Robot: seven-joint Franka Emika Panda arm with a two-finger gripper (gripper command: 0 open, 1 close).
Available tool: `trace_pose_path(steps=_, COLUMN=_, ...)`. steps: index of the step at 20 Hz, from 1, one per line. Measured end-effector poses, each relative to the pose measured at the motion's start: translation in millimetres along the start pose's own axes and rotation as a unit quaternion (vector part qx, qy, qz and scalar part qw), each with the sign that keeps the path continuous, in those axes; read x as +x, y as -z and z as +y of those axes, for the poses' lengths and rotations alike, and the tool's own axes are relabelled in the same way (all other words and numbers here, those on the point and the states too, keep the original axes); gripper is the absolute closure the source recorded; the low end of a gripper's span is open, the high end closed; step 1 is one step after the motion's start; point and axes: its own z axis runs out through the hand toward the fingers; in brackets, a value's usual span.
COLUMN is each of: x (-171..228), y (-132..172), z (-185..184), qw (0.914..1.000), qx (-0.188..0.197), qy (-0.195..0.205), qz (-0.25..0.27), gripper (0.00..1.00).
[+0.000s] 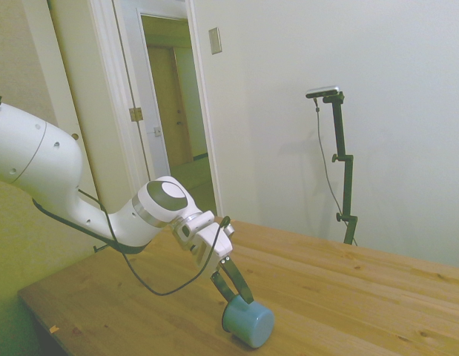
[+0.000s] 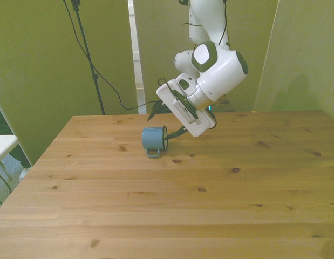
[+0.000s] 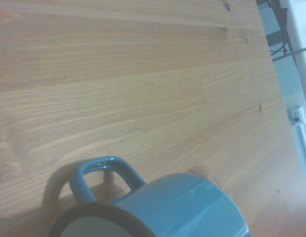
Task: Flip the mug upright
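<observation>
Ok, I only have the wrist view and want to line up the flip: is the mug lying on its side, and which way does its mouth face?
Observer: Yes, the mug lies on its side, mouth toward the front view's right.
Operator: Where's the gripper relative to it?
Observer: The gripper is at the mouth end, angled down toward the rim.
Operator: And the handle?
Observer: The handle sticks out low along the table, toward the bottom of the front view.

Arm (image 1: 36,159): glossy white rounded shells, grey disc cap at joint (image 2: 203,56), dark seams between segments. Black cable (image 1: 151,278) looping loose beneath wrist. Pincer (image 1: 235,285): white block body, two slim black fingers (image 2: 156,112).
</observation>
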Motion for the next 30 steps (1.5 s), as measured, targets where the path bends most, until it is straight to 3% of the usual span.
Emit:
trace_pose_path(steps=9, x=15.3, y=-28.2, z=-0.2, qw=0.9998, qx=-0.019, qy=-0.007, qz=0.003, gripper=0.00)
trace_pose_path(steps=10, x=16.4, y=-31.3, z=-0.1, qw=0.9998, qx=-0.021, qy=-0.007, qz=0.004, gripper=1.00)
trace_pose_path(steps=30, x=16.2, y=-42.8, z=-7.1, qw=0.9998, qx=-0.017, qy=-0.003, qz=0.004, gripper=1.00)
